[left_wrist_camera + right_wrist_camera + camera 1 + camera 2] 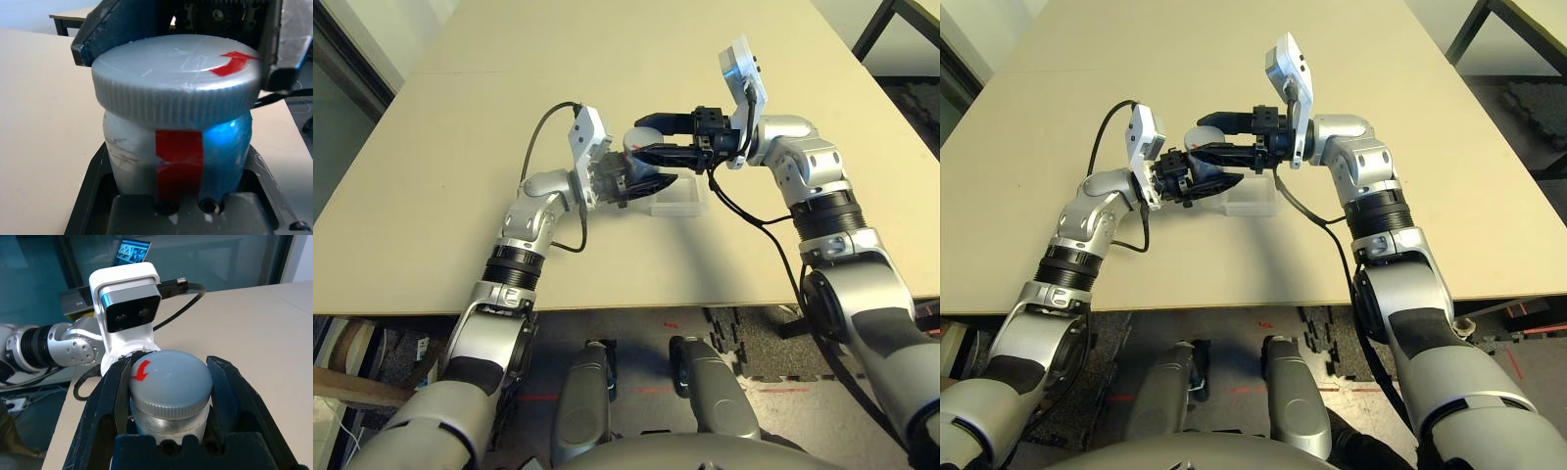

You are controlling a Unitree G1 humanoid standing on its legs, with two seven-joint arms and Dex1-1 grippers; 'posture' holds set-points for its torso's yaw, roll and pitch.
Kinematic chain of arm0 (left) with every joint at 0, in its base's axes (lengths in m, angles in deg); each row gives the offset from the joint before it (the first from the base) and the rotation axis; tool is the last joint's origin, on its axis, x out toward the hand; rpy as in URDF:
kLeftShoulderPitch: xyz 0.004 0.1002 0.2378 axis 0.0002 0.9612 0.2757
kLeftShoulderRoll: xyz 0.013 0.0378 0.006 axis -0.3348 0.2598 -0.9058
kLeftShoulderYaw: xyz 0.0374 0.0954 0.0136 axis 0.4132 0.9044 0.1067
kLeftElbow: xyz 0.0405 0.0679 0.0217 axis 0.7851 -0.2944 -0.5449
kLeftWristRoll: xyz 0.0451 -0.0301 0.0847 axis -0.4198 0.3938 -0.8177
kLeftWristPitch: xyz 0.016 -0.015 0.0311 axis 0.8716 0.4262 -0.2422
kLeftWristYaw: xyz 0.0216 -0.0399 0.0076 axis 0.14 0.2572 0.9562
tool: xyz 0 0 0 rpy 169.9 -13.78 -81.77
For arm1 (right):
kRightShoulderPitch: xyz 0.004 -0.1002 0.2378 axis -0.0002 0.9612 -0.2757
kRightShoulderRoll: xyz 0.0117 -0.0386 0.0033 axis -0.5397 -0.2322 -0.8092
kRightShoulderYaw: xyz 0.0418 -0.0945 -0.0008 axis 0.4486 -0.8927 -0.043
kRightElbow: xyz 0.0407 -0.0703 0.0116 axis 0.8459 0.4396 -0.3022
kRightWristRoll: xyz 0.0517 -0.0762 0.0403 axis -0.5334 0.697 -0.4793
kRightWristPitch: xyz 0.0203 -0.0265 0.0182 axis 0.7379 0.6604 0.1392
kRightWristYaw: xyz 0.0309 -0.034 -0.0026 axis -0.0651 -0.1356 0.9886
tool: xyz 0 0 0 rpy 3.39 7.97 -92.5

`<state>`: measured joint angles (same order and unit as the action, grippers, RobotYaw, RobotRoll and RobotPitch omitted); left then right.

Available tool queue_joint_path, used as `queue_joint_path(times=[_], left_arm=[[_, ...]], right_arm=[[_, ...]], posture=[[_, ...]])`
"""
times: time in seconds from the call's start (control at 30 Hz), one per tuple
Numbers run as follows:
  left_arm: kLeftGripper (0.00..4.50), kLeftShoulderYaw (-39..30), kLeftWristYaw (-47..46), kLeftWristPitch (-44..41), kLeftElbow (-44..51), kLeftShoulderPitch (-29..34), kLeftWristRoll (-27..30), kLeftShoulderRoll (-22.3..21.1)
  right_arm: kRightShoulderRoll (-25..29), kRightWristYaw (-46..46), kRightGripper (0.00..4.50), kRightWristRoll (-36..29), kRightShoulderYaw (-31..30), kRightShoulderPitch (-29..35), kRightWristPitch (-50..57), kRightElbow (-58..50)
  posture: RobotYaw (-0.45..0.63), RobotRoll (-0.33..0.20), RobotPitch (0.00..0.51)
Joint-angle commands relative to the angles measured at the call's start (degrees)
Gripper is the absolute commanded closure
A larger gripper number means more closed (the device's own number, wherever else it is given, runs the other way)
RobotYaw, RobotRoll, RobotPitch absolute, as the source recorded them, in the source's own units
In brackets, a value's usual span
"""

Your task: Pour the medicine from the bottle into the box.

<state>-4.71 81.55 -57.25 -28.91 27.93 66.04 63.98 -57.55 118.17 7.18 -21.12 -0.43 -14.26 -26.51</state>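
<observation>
The silver-grey bottle point(176, 152), with a strip of red tape on its side, is held above the table just left of the box. My left gripper point(628, 182) is shut on its body. Its grey cap point(171, 382), marked with a red arrow, sits between the black fingers point(105, 401) of my right gripper point(634, 137), which press against it from both sides. The clear plastic box point(677, 202) lies flat on the table right under and beside the two grippers. The medicine is hidden.
The beige table point(460, 176) spreads wide on every side; its front edge point(607, 311) runs close below the arms. A black cable point(759, 223) hangs from my right wrist near the box. A dark frame point(881, 24) stands beyond the table's far right corner.
</observation>
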Motion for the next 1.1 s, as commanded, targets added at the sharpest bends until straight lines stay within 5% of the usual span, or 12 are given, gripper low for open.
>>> queue_joint_path(times=[0.03, 0.4, 0.73, 1.1], left_arm=[[1.92, 0.93, 0.61, 0.36, -0.07, -0.12, -0.9, 0.25], [1.92, 0.46, 0.43, 1.46, -1.46, -0.47, -1.13, 0.12], [1.92, -0.06, 0.45, 3.75, -5.26, -2.64, -1.56, 0.32], [1.92, -0.69, 0.43, 5.07, -6.98, -3.49, -2.13, 0.27]], right_arm=[[-0.05, -6.61, 1.93, -3.21, 5.53, -1.21, 2.64, -1.89], [9.58, -24.65, 1.93, -1.75, 11.26, 3.75, 14.99, -12.92], [25.15, -25.95, 1.93, 7.47, 4.95, 16.53, 17.34, -22.04], [25.88, -27.1, 1.93, 10.83, 2.98, 19.6, 17.43, -20.82]], posture=[[-0.15, 0.0, 0.176], [-0.17, 0.0, 0.176], [-0.19, 0.0, 0.183], [-0.19, 0.0, 0.182]])
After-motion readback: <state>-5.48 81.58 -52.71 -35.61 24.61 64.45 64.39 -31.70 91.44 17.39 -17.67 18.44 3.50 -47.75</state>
